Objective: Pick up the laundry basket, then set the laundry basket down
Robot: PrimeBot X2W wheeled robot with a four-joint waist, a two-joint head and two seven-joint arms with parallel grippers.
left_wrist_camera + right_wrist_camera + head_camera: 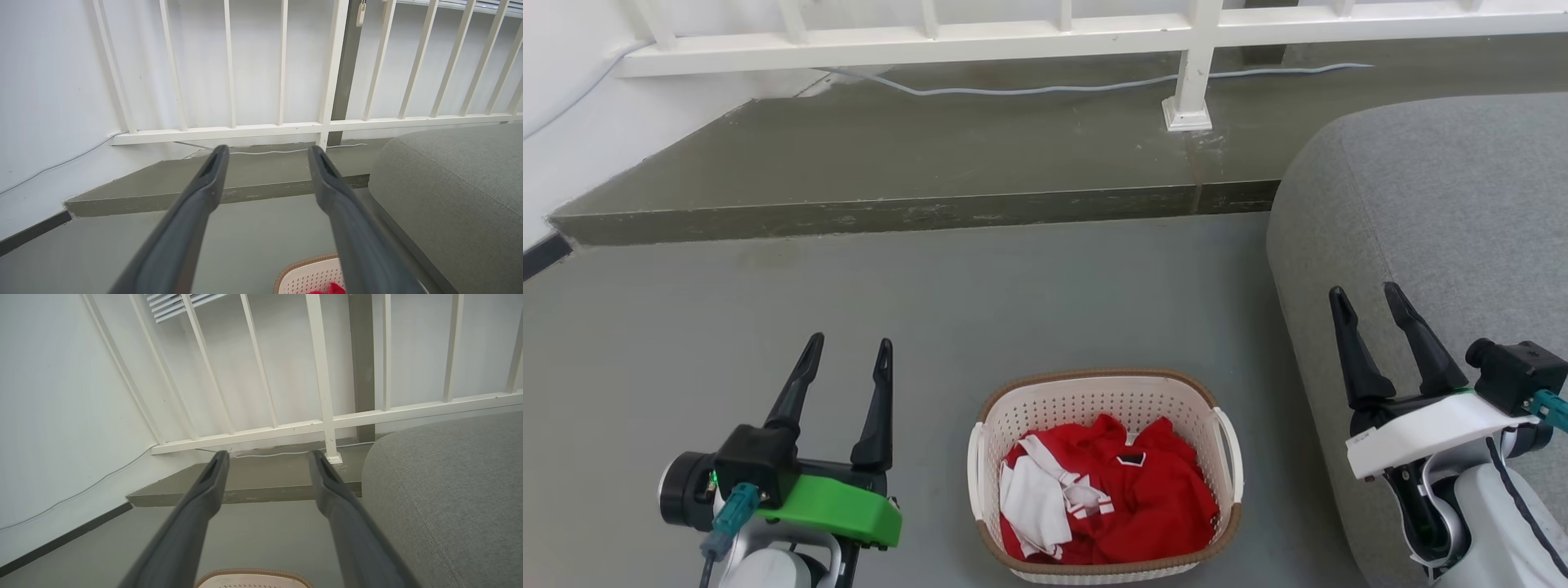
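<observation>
Laundry basket (1086,402) is found on the grey floor (1013,294), near and central, between the two claws, with red and white clothes (1143,490) inside. Its long axis is judged to run left to right (handle to handle). Left claw (849,341) is spread wide just left of it. Right claw (1364,291) is likewise spread wide, to its right by a grey sofa (1437,204). The left is judged slightly nearer. A raised step (931,155) and a white railing (1013,39) are noted at the far side.

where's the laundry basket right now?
Head view, bottom centre: the laundry basket sits on the grey floor, between the left gripper and the right gripper, just left of the grey sofa.
</observation>
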